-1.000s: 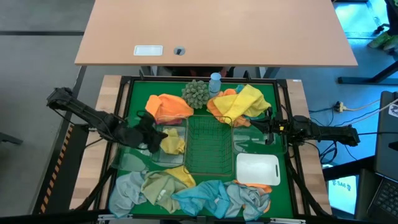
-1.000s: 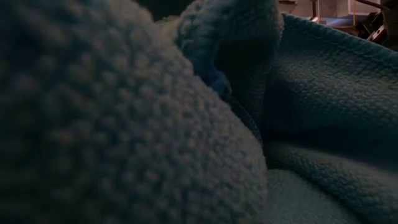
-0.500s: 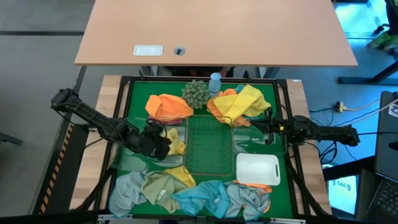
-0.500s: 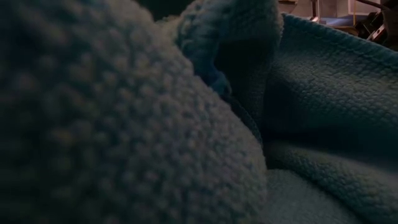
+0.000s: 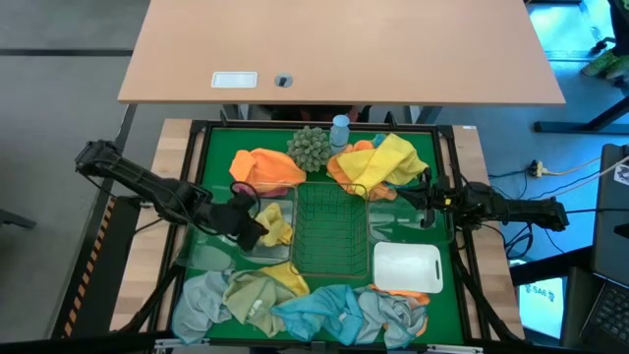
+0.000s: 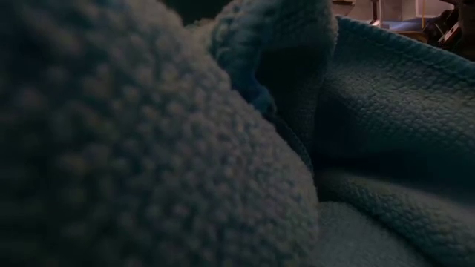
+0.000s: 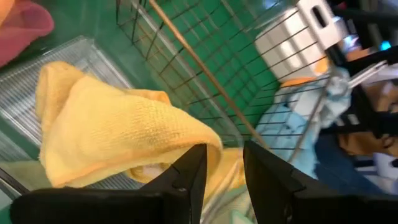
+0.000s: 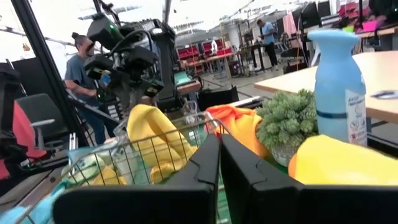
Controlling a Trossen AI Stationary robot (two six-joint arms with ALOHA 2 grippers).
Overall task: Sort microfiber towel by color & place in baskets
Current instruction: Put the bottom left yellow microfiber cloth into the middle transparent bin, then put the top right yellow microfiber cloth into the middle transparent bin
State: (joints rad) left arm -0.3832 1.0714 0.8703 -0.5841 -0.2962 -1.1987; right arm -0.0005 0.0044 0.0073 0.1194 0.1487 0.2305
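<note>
Left tool (image 5: 254, 222) is sitting over the clear ribbed plastic bin (image 7: 37, 93) on the left side of the green counter (image 5: 211, 157), right next to the dark wire-mesh basket (image 5: 331, 228) in the middle. Its two dark fingers (image 7: 186, 180) are spread a bit with a gap between them, and nothing is pinched in there. The crumpled yellow microfiber towel (image 7: 118, 134) lies in that clear bin just ahead of the fingertips.

Right tool (image 5: 405, 200) hangs at the right edge of the mesh basket, over another clear bin, fingers pressed together and empty as far as I can see.

A white rectangular bin (image 5: 406, 265) sits in front of that on the right. Orange towel (image 5: 265, 167) and a yellow and orange heap (image 5: 378, 162) are at the back, beside a grey-green spiky ball (image 5: 310, 147) and a small blue bottle (image 5: 339, 128). A row of grey, green and blue towels (image 5: 314, 305) lies along the front edge. The low view is filled with blue towel fabric (image 6: 386, 133).
</note>
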